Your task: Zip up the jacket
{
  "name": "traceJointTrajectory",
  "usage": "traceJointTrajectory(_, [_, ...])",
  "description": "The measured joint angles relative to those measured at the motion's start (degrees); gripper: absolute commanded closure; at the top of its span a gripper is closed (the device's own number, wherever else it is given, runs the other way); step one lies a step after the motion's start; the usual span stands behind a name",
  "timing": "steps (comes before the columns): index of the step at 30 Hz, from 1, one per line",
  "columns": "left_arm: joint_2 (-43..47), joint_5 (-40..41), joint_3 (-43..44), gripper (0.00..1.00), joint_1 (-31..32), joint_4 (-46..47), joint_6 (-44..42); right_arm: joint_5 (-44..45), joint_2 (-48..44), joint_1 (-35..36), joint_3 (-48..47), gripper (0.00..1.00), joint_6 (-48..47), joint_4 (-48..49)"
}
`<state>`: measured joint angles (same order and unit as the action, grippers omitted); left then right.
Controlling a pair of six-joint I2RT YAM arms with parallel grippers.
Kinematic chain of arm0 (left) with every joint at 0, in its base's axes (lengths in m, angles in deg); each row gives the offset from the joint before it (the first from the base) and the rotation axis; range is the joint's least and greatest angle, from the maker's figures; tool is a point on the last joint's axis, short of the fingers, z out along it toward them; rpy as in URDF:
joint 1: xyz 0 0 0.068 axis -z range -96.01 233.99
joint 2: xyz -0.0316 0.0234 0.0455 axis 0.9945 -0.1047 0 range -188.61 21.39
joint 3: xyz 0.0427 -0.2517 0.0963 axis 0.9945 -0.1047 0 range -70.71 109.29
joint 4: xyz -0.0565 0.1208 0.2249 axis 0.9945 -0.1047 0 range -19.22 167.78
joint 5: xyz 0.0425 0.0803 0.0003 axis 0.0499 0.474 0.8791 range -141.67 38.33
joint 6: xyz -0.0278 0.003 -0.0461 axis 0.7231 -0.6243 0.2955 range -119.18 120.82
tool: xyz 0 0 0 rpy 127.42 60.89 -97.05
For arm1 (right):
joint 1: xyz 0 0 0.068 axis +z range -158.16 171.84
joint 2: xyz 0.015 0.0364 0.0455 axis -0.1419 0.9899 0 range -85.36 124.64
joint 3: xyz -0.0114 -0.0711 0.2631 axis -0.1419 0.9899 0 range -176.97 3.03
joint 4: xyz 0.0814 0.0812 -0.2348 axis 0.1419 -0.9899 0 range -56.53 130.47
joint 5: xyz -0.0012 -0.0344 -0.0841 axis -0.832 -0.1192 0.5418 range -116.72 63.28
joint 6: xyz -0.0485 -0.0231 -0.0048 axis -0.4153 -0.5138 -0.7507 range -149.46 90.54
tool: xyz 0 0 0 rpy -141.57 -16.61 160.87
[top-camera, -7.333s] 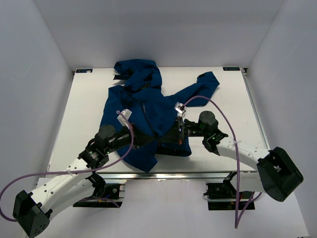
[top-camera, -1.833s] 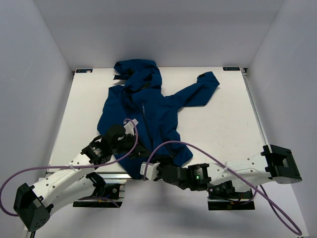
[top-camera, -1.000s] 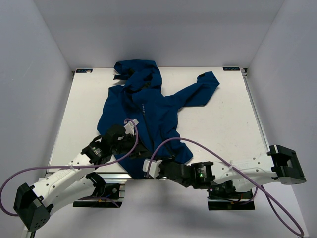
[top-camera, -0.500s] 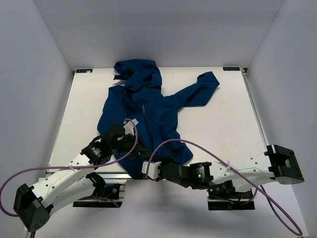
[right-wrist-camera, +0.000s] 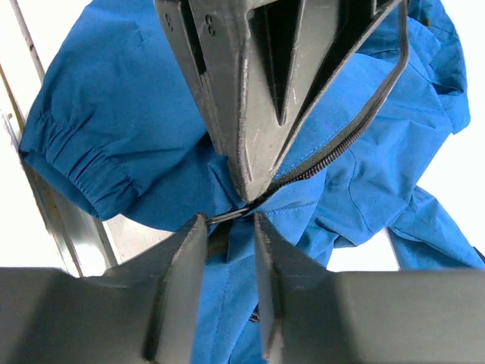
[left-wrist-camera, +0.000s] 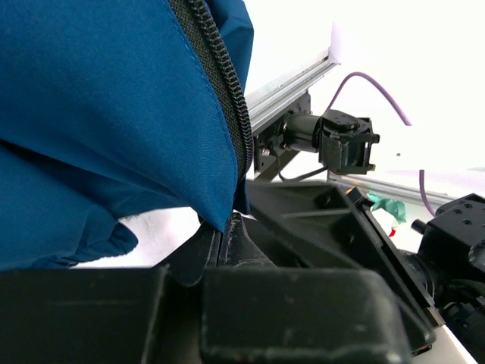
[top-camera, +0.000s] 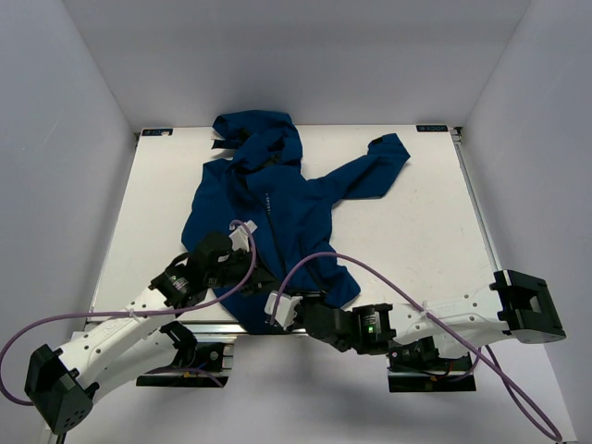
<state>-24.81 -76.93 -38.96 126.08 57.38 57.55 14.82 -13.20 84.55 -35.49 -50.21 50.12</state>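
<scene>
From my remote station: the table [top-camera: 416, 231] carries the jacket [top-camera: 277, 213], spread front-up left of centre; its hood points to 12 o'clock, one sleeve reaches toward 2 o'clock, and the hem hangs over the near edge at 6 o'clock.

The left arm [top-camera: 139, 319] comes in from 7 o'clock and the right arm [top-camera: 444, 314] from 5 o'clock, lying low along the near edge; both meet at the hem; a purple cable [top-camera: 370, 277] loops over the right arm.

The left gripper [left-wrist-camera: 225, 227] is pressed together, pinching the fabric at the bottom of the front opening, right where the zipper [left-wrist-camera: 227, 91] ends; the blue cloth drapes over its fingers.

The right gripper [right-wrist-camera: 229, 227] sits just below that pinch, its fingers [right-wrist-camera: 182, 265] partly spread; a thin dark strip of zipper end crosses just above their tips; I cannot tell whether they touch it.

In the right wrist view an elastic cuff [right-wrist-camera: 83, 178] lies at 9 o'clock from the fingers, beside the table's edge rail [right-wrist-camera: 45, 220].
</scene>
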Motion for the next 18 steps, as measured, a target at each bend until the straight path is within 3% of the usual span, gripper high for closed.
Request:
traceJointTrajectory(13, [0.3, 0.9, -0.3, 1.00, -0.1, 1.6, 0.3, 1.4, -2.0, 0.4, 0.1, 0.86, 2.7, -0.5])
traceJointTrajectory(18, [0.3, 0.8, -0.7, 1.00, -0.1, 0.8, 0.3, 1.6, -2.8, 0.4, 0.1, 1.00, 4.3, -3.2])
